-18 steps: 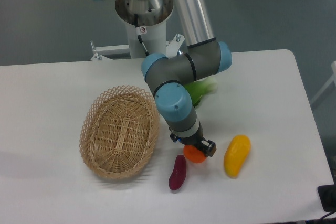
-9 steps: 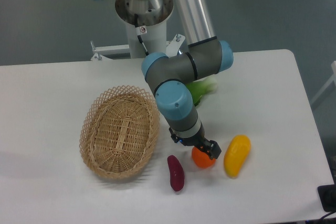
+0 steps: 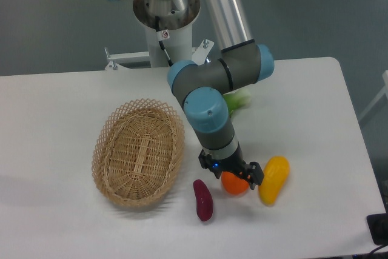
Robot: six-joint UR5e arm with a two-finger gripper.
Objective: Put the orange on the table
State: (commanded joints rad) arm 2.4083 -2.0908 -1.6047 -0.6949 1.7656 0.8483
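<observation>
Your jaws look spread over the orange on the bench; lifting crookedly could roll it into the mango.

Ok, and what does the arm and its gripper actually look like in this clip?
The arm has grey joint housings with light-blue end caps and a shiny silver tube link. A black cable runs down the silver base column. The gripper is small and black, showing a tiny blue light.
</observation>
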